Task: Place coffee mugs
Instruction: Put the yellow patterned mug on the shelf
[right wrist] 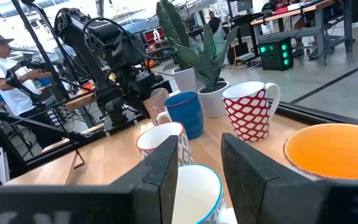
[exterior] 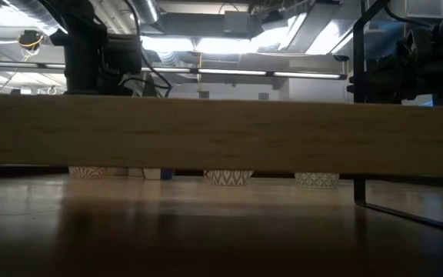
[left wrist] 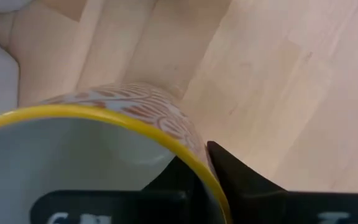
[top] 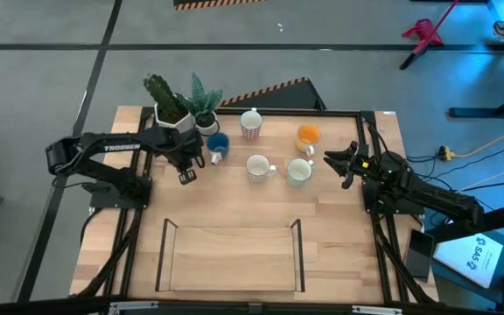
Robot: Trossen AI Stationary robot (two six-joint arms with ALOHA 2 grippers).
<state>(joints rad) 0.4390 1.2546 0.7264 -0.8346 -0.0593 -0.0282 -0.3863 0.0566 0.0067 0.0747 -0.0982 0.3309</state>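
Six mugs sit in a loose cluster at the far half of the table, and by my reading none has been placed yet. The red-patterned mug (top: 250,125) and orange mug (top: 308,136) are farthest back. The blue mug (top: 218,145) is just beside the plant pots (top: 182,118). The white mug (top: 258,167) and teal-rimmed mug (top: 298,171) stand side by side nearer the middle. The wooden tray (top: 230,262) at the near edge, likely the destination, holds nothing. So the work looks to be at its very start, with one mug being taken and five untouched.

That one is the yellow-rimmed mug (left wrist: 129,99), at the left end of the cluster next to the blue mug. The left gripper (left wrist: 201,171) pinches its wall at the rim, with one finger (left wrist: 235,177) outside and the other inside the cup. Whether its base has left the table I cannot tell.

The right gripper (right wrist: 199,146) hangs beside the teal-rimmed mug on the right side of the table. Its fingers are partly open and point along the row of mugs. It holds nothing, and the teal rim shows just below the gap between the fingers; contact is not evident.
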